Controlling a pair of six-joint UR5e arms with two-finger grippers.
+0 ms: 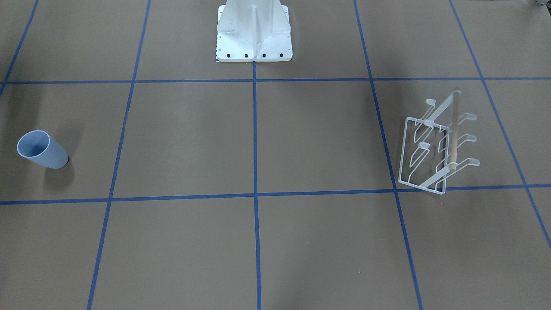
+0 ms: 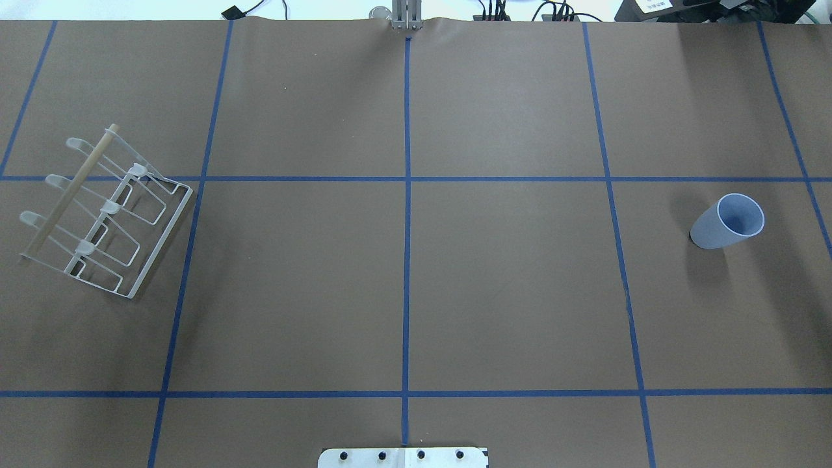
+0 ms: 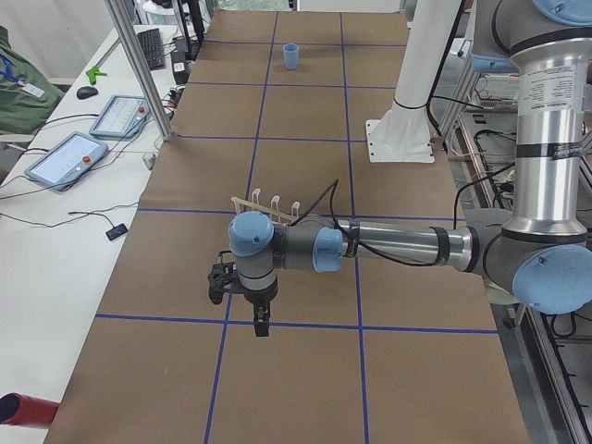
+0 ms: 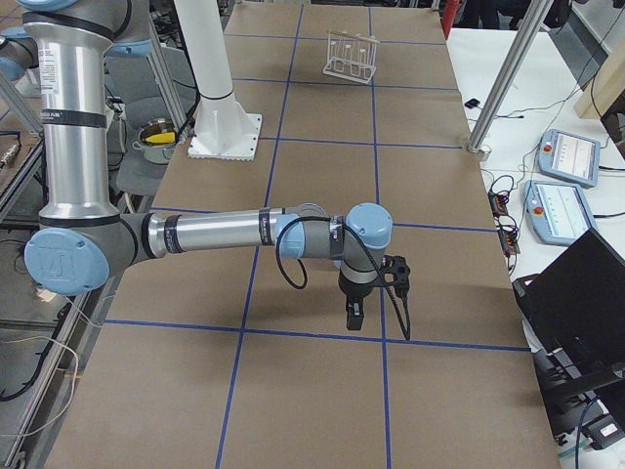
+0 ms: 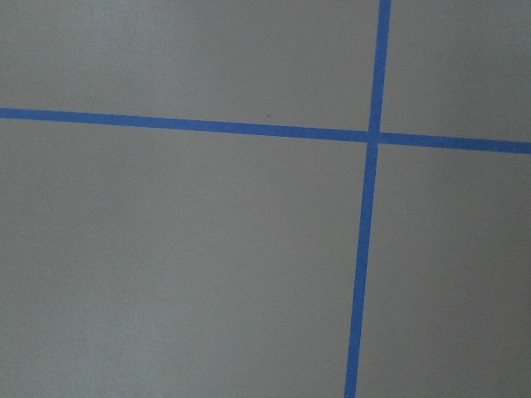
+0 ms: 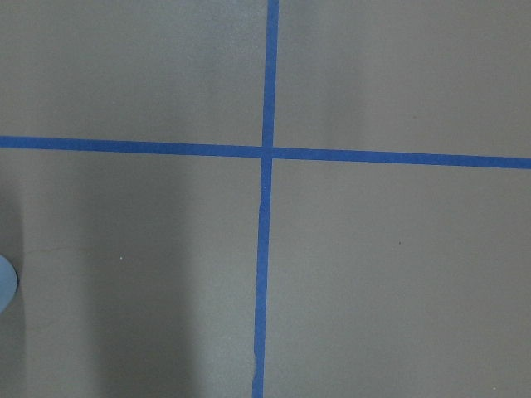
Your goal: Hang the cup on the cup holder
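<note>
Cup [image 1: 43, 150] smooth tapered pale plastic; cup holder [image 1: 454, 133] white wire, wooden dowel

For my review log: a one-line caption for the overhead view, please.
The cup stands upright at right on the table, the cup holder far across at left, blue tape grid between.

You'll find left arm [image 3: 398, 245] and right arm [image 4: 215, 234] alike — silver tubes, pale blue caps, black cables; white pedestal [image 1: 254, 34], black screws.
</note>
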